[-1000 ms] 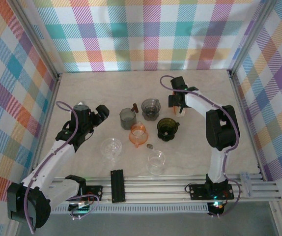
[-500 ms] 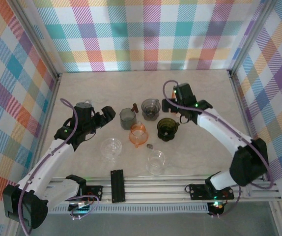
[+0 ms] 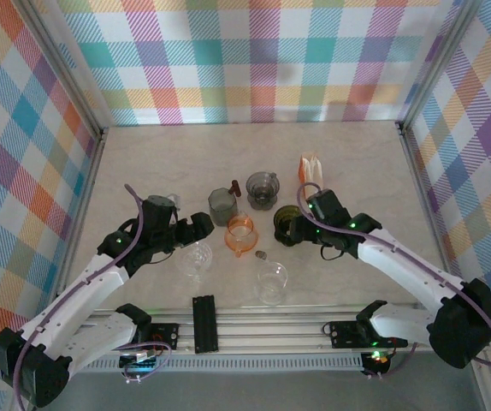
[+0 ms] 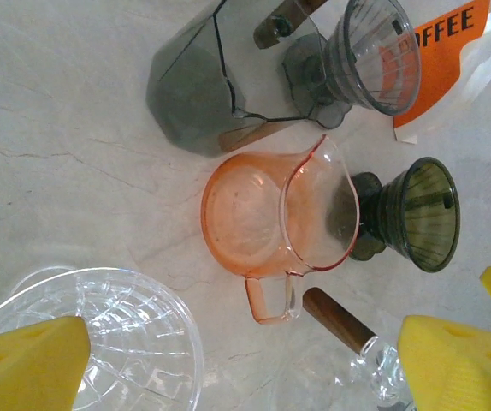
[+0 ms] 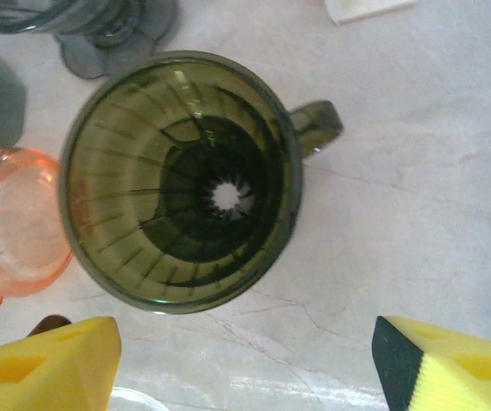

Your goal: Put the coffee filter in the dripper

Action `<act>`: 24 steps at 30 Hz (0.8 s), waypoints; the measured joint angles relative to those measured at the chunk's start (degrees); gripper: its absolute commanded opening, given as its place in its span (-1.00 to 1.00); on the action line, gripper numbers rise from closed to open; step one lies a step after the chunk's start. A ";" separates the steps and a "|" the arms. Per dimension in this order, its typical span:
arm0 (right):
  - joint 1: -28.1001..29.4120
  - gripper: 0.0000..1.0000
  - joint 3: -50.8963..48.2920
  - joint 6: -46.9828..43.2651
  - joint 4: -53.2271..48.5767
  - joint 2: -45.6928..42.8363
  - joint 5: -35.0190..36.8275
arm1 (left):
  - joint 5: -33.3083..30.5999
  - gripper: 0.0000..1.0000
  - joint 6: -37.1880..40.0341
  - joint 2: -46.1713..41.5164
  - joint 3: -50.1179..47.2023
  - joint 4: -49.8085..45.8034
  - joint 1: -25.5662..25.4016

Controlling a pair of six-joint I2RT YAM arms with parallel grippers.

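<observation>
**Inspector:** Where is the coffee filter pack (image 3: 311,165) lying?

**Assessor:** It is lying on the counter (image 3: 143,163) at the back right. It is orange and white, with "COFFEE" showing on it. It is resting behind the dark green dripper (image 5: 181,180) and apart from it, with neither arm touching it.

**Inspector:** How is that dripper standing?

**Assessor:** It is standing upright with its handle pointing right in the right wrist view. Its ribbed inside and centre hole are showing plainly. It is sitting just beside the orange pitcher (image 4: 263,224).

**Inspector:** And the right gripper (image 5: 245,364)?

**Assessor:** It is hovering just above the dark green dripper. Its jaws are standing wide and are gripping nothing.

**Inspector:** The left gripper (image 4: 241,364)?

**Assessor:** It is hanging over the clear dripper (image 4: 100,334), near the pitcher. Its jaws are also spreading wide and empty.

**Inspector:** What else is standing nearby?

**Assessor:** A grey dripper (image 4: 374,56) and a smoky grey jug (image 4: 194,94) are sitting behind the pitcher.
</observation>
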 measured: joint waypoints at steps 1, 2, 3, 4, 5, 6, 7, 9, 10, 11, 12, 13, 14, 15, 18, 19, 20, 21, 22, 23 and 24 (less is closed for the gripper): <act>-0.33 0.55 -0.44 1.62 0.70 0.24 0.11 | 0.00 0.89 0.00 -0.17 -0.02 0.04 -0.02; -0.72 0.54 -0.55 3.02 1.29 0.63 0.09 | 0.00 0.90 0.00 -0.28 -0.02 0.07 -0.02; -1.05 0.53 -0.55 4.13 1.99 1.11 0.09 | -0.04 0.90 0.00 -0.37 -0.02 0.07 -0.02; -1.49 0.51 -0.52 5.33 3.10 1.99 0.07 | -0.20 0.90 0.00 -0.37 -0.02 0.07 -0.02; -1.90 0.48 -0.44 6.25 3.87 3.04 0.07 | -0.31 0.91 0.00 -0.37 -0.04 0.07 -0.02; -2.27 0.45 -0.31 7.15 4.46 4.28 0.04 | -0.44 0.91 0.00 -0.42 -0.09 0.07 -0.02; -2.62 0.42 -0.22 7.85 5.11 5.60 0.02 | -0.61 0.92 0.00 -0.59 -0.28 0.11 -0.02; -3.19 0.35 -0.20 8.98 6.14 7.85 -0.22 | -0.92 0.92 0.00 -1.11 -0.79 0.09 -0.02; -3.50 0.30 -0.17 9.44 6.71 8.98 -0.52 | -1.07 0.92 -0.02 -1.42 -1.07 0.07 -0.02; -3.78 0.25 -0.15 9.90 7.13 9.86 -0.83 | -1.27 0.92 -0.02 -1.70 -1.31 0.02 -0.02; -4.00 0.21 -0.13 10.32 7.43 10.54 -1.01 | -1.36 0.92 -0.02 -1.86 -1.46 0.02 -0.02; -4.15 0.14 -0.13 10.56 7.85 11.32 -1.20 | -1.44 0.92 -0.02 -1.97 -1.53 -0.07 -0.02; -4.39 0.08 -0.13 10.84 8.20 11.96 -1.51 | -1.49 0.92 -0.02 -1.99 -1.55 -0.07 -0.02; -4.46 0.03 -0.13 11.17 8.46 12.37 -1.68 | -1.49 0.92 -0.02 -2.01 -1.55 -0.07 -0.02; -4.50 -0.18 -0.13 11.74 9.51 13.16 -2.45 | -1.51 0.93 -0.02 -2.03 -1.57 -0.07 -0.02; -4.63 -0.24 -0.13 11.82 9.90 13.42 -2.69 | -1.51 0.93 -0.02 -2.01 -1.57 -0.09 -0.02; -4.74 -0.33 -0.13 11.85 10.19 13.70 -2.97 | -1.51 0.93 -0.02 -2.01 -1.57 -0.09 -0.02; -4.79 -0.41 -0.13 11.98 10.36 13.99 -3.17 | -1.51 0.93 -0.02 -2.01 -1.60 -0.11 -0.02; -4.79 -0.48 -0.11 12.00 10.54 14.29 -3.52 | -1.49 0.93 -0.02 -2.01 -1.60 -0.09 -0.02; -4.87 -0.56 -0.11 11.89 10.67 14.60 -3.78 | -1.46 0.93 -0.02 -2.01 -1.60 -0.09 -0.02; -4.96 -0.60 -0.11 11.93 10.80 14.75 -3.93 | -1.44 0.93 -0.02 -2.01 -1.60 -0.07 -0.02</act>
